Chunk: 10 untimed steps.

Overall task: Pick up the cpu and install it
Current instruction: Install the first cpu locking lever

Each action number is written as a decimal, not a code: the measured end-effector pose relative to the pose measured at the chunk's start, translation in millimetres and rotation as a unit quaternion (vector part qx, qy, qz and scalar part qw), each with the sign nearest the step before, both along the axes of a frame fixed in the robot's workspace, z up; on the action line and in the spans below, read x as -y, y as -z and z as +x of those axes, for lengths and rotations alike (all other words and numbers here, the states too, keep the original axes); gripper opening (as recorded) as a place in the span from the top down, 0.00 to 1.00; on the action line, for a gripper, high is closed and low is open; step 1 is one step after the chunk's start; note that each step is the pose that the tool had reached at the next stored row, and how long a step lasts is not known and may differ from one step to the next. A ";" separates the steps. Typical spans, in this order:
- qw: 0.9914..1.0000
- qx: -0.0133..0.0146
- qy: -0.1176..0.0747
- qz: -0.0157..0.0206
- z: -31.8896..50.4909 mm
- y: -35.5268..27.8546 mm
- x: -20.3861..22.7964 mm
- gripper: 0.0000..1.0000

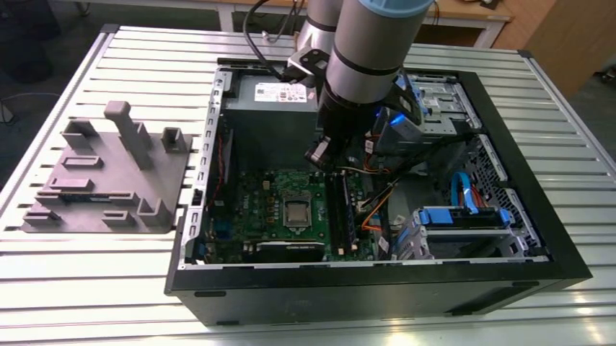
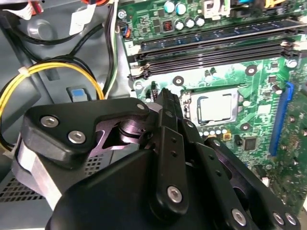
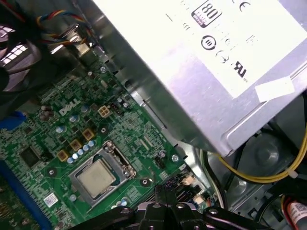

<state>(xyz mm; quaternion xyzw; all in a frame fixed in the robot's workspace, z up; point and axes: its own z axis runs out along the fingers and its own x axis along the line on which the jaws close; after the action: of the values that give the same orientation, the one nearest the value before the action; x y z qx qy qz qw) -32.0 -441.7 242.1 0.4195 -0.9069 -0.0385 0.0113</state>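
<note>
Lying flat in the socket (image 3: 103, 175), the cpu (image 3: 97, 178) faces up.

Arm (image 1: 361, 50): one, grey tubular segments with a pale blue end cap, descending steeply from the exterior view's top edge, wrist lowest. Gripper (image 1: 319, 155): black, pointing downward; its linkage plates and bolts (seen from behind) crowd the second wrist view, fingers (image 2: 169, 108) drawn together, nothing visibly between them.
</note>
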 end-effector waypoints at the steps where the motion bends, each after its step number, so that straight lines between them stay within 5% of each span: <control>1: 1.000 0.000 0.000 0.000 0.0 0.4 -1.1 0.90; 10: 1.000 0.000 0.000 0.000 -5.5 3.0 -5.8 0.90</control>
<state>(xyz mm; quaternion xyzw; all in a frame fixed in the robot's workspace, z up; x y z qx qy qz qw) -37.5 -435.9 239.1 0.4195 -0.9069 -0.0384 0.0114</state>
